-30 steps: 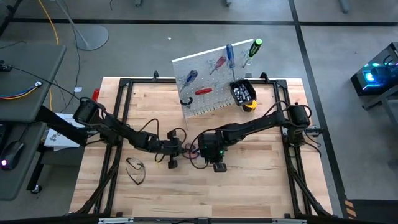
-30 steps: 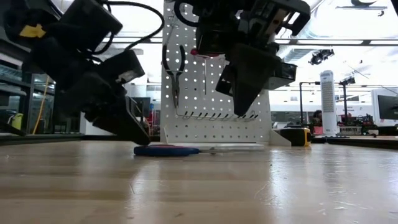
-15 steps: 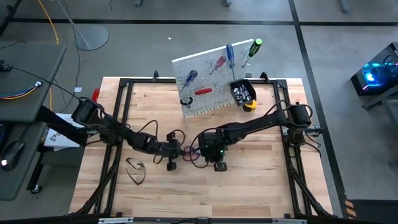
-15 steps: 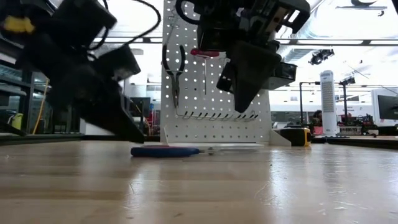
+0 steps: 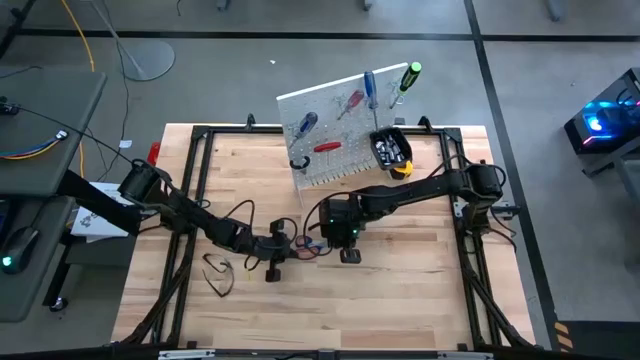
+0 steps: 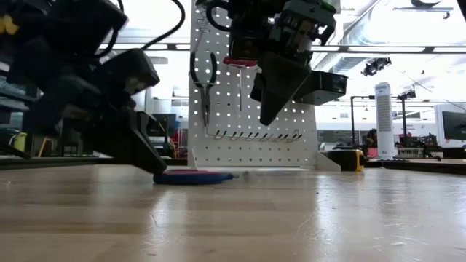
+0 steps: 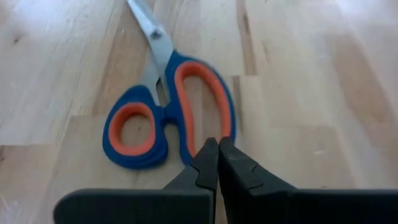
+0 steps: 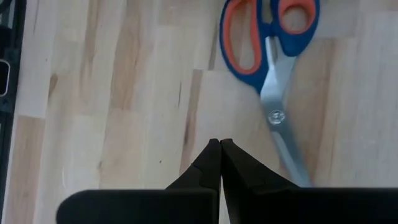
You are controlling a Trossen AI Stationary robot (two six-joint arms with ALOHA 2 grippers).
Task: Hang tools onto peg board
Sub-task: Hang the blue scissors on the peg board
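Note:
Scissors (image 7: 166, 117) with blue handles lined in orange lie flat on the wooden table, between my two grippers (image 5: 305, 247). My left gripper (image 7: 217, 146) is shut and low over the table, with its tips at the rim of the larger handle loop. My right gripper (image 8: 220, 144) is shut too. It hangs well above the table (image 6: 264, 118), with the scissors' blades (image 8: 280, 130) off to one side of it. The white peg board (image 5: 335, 112) stands tilted at the table's far side, with several screwdrivers, pliers and a red T-handled driver hanging on it. My left gripper's shut fingertips (image 7: 208, 155) stand at the outer rim of the scissors' larger handle loop (image 7: 194, 148), coming slanting down from the table's left. I cannot tell whether they touch it. The scissors lie flat on the table.
A black bin (image 5: 390, 148) hangs on the board, and a yellow tape measure (image 5: 402, 168) sits at its foot. A dark looped item (image 5: 216, 272) lies near the left front. The black metal frame (image 5: 200, 135) runs round the table top.
My right gripper has drifted a little toward the table's far-left, staying shut and above the table. The scissors lie about where they were.

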